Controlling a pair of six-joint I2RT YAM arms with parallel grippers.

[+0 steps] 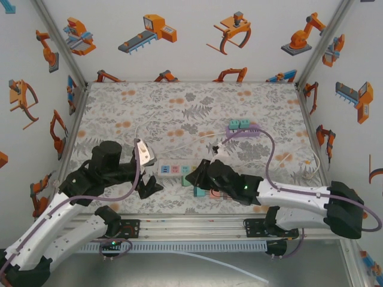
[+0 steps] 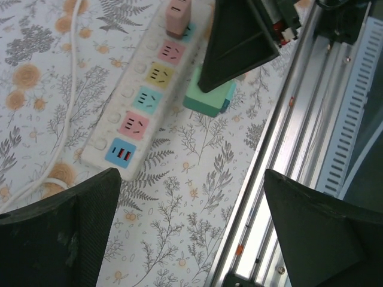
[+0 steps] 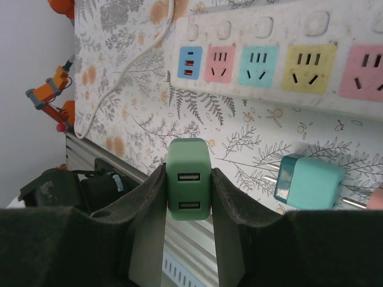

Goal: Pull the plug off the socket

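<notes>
Near edge: a metal rail [image 2: 287, 137] is running along the front of the table, just on my side of the flowered cloth [image 2: 197, 179].
Left gripper: I am holding my left gripper [image 2: 191, 233] above the cloth with its jaws standing wide apart and nothing between them. It is hanging just short of the near end of the power strip [image 2: 128, 89], the end with the blue USB outlet.
Right gripper: I am clamping my right gripper [image 3: 188, 170] on the green plug [image 3: 188, 197], one finger pressing each of its sides and its two USB ports facing my wrist camera.
Green plug: it is hanging clear of the strip, on the rail side of it, opposite the pink and teal outlets. It is lifted off the cloth.
Teal plug: a teal plug [image 3: 308, 179] is lying loose on the cloth, just beside the green one.
Strip: the white strip is lying flat, showing blue, pink, teal, yellow and pink outlets in a row.
Pink plug: a pink plug [image 2: 178, 15] is sitting in the strip further along.
White cable: a white cable [image 2: 72, 89] is curving over the cloth beyond the strip.
Far side: a purple strip [image 1: 242, 133] is lying well apart, my right arm's purple cable [image 1: 272, 149] looping past it.
</notes>
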